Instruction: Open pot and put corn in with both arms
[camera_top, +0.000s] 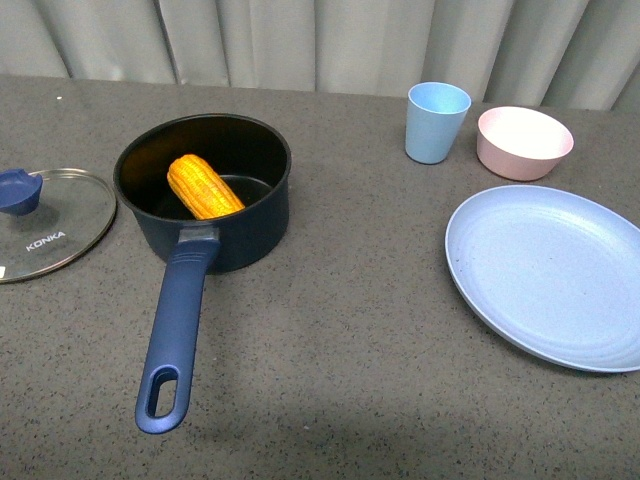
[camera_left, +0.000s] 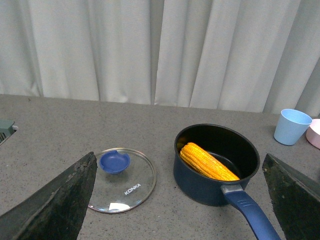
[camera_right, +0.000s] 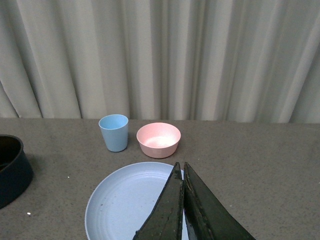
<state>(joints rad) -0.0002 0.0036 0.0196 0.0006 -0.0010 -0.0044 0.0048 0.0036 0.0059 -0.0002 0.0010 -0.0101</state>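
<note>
- The pot (camera_top: 205, 200) — a dark navy saucepan with a black inside — stands upright and uncovered on the grey table, its long blue handle (camera_top: 175, 335) with a slot hole pointing toward the robot.
- The corn (camera_top: 204, 186), a yellow-orange cob with rows of kernels, lies tilted inside the pot, one end up against the wall.
- The glass "KONKA" lid (camera_top: 50, 225) with its blue knob (camera_top: 18, 190) lies flat on the table just left of the pot.

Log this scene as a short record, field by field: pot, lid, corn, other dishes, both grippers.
pot: open, on the table, handle toward the camera
lid: flat on the table left of the pot, knob up
corn: inside the pot, leaning on the wall
others: cup, bowl, plate, all empty
left gripper: open, empty
right gripper: shut, empty, held back from the plate
</note>
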